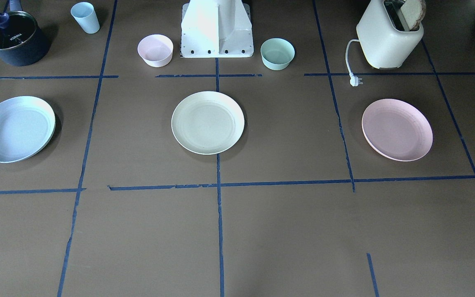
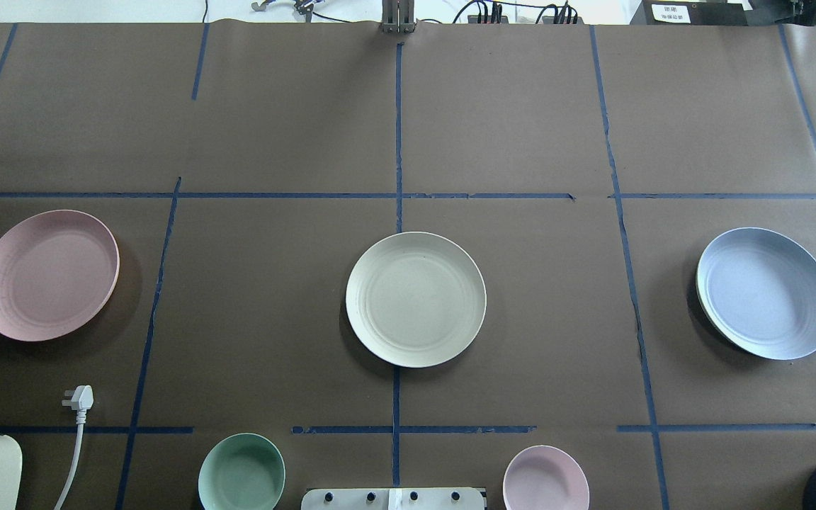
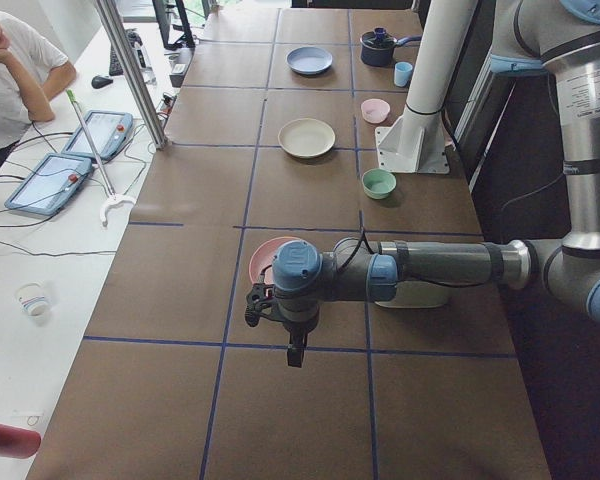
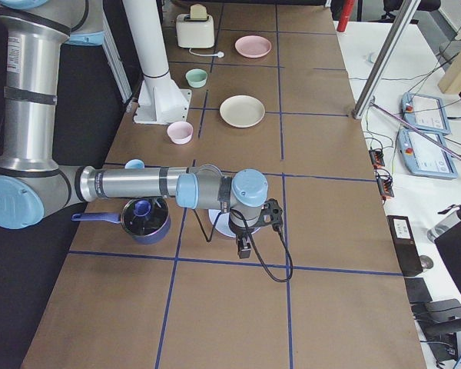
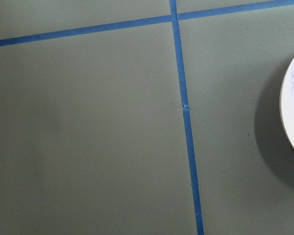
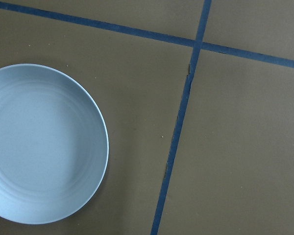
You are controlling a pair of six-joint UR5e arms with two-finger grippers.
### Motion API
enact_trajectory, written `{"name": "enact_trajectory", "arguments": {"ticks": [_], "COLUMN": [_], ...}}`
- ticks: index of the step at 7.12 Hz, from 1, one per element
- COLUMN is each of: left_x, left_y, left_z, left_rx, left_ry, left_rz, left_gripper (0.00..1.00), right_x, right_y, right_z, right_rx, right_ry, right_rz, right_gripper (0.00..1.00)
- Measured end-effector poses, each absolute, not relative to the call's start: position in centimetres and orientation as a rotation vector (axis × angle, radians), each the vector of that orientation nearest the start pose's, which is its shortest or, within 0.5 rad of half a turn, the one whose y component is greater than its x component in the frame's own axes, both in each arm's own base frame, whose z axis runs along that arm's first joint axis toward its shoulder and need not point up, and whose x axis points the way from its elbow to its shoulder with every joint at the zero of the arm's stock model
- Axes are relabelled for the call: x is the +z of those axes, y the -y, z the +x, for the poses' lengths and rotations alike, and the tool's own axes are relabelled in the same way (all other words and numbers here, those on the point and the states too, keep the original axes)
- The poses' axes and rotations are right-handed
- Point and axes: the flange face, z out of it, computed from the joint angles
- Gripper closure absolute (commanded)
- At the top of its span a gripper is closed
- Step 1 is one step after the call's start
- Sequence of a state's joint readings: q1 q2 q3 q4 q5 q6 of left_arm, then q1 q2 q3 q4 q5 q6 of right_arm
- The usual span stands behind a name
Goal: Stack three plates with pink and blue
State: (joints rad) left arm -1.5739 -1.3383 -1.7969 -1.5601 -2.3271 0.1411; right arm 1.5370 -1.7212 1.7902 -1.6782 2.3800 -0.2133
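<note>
Three plates lie apart in a row on the brown table: the cream-white plate (image 2: pixel 416 299) in the middle, the pale pink plate (image 2: pixel 48 274) on my left, the light blue plate (image 2: pixel 766 292) on my right. My left gripper (image 3: pixel 296 355) shows only in the exterior left view, hanging above the table just outside the pink plate (image 3: pixel 263 260). My right gripper (image 4: pixel 244 247) shows only in the exterior right view, just outside the blue plate. I cannot tell whether either is open or shut. The right wrist view looks down on the blue plate (image 6: pixel 41 142).
Near my base stand a small pink bowl (image 2: pixel 545 479) and a mint-green bowl (image 2: pixel 241 473). A toaster (image 1: pixel 389 37) with bread and a loose plug (image 1: pixel 356 81) are behind the pink plate. A dark pot (image 1: pixel 14 38) and pale blue cup (image 1: pixel 85 17) are behind the blue plate.
</note>
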Motion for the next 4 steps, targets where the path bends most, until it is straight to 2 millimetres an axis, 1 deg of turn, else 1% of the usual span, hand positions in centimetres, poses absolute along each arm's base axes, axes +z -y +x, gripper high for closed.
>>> {"name": "enact_trajectory", "arguments": {"ticks": [3,4], "left_x": [65.27,65.03], "left_y": [38.76,38.97], "left_z": [-6.54,-6.41], "left_rx": [0.129,0.134], "left_ry": [-0.756,-0.756], "left_rz": [0.041,0.049], "left_gripper": [0.0,0.0], "right_x": [62.69,62.63], "right_y": [42.64,42.65], "right_z": [4.68,4.67], "right_rx": [-0.219,-0.219], "right_ry": [0.812,0.812], "right_rz": [0.039,0.04], "right_gripper": [0.0,0.0]}}
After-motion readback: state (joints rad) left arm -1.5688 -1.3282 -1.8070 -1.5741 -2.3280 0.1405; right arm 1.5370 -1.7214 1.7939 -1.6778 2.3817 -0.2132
